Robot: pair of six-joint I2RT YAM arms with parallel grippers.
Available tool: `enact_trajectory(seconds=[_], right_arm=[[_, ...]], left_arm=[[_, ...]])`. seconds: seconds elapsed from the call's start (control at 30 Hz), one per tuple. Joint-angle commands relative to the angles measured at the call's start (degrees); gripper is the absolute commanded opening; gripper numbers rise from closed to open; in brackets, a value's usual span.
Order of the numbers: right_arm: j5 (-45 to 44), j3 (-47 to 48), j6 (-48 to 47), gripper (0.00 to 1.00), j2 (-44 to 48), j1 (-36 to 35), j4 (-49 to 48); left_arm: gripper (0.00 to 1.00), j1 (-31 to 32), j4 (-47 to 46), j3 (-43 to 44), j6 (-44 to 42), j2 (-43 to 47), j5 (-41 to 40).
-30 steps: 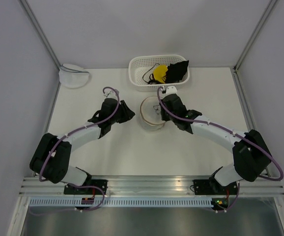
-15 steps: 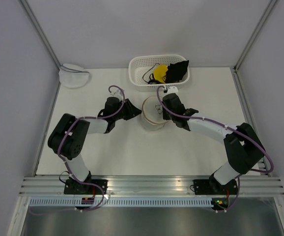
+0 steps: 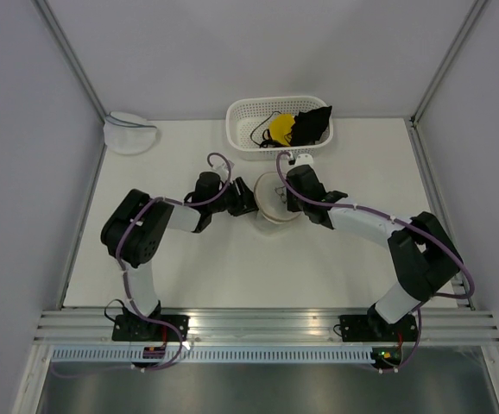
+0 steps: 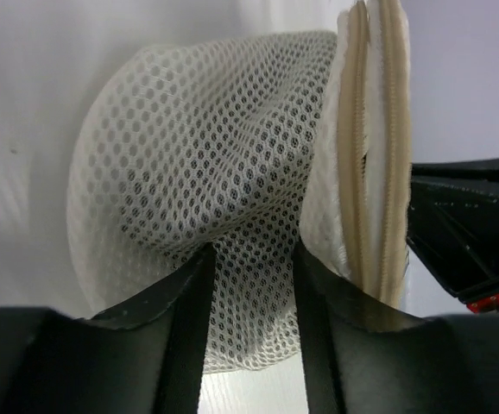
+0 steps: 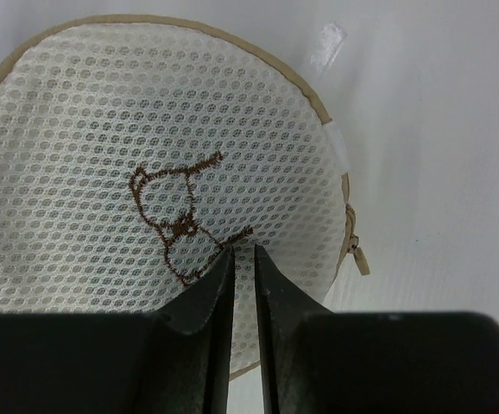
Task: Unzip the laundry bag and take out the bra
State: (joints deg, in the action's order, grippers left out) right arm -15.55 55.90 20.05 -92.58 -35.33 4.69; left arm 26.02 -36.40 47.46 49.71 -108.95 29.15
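The laundry bag [image 3: 269,203] sits in the middle of the bench [image 3: 189,259], just in front of the white basket [image 3: 232,129]. A second ago it was already tipped up. Now it looks about the same from above, and my left wrist camera sees its tan rim [image 4: 394,155] standing up on edge, so I think it is still tipped up.

The zip looks shut to me. The little tan zip tab [image 5: 358,257] hangs at the side with nothing on it.

I see a dark shade behind the mesh. That may be the bra, but I cannot tell.

The big change is my left hand [image 4: 251,293]. A second ago it was well apart from the bag. Now it is on the bag's left side, with its fingers closing on a fold of mesh.

My right hand [image 5: 243,259] is on the other side. Its fingers [image 5: 202,293] are almost together on the mesh face, and I think they nip a bit of it.

So only my right hand may have the bag now. I think the next job is to get that zip tab.

A yellow round thing [image 3: 280,129] and some black cloth [image 3: 312,125] lie in the basket.
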Motion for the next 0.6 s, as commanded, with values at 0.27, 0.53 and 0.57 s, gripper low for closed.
enact_trajectory(seconds=[0.27,0.53,0.57], right_arm=[[7.08,-0.62,0.52,0.22,2.39,0.26,-2.14],[14.58,2.71,-1.16,0.45,12.06,-1.23,2.25],[14.67,3.33,-1.59,0.47,12.94,-1.49,3.65]], left_arm=[[0.02,2.1,-6.31,1.14,2.05,0.66,3.55],[0.02,2.45,-6.93,-0.7,2.58,4.0,3.55],[0.02,2.46,-6.84,-0.7,2.67,4.44,3.46]])
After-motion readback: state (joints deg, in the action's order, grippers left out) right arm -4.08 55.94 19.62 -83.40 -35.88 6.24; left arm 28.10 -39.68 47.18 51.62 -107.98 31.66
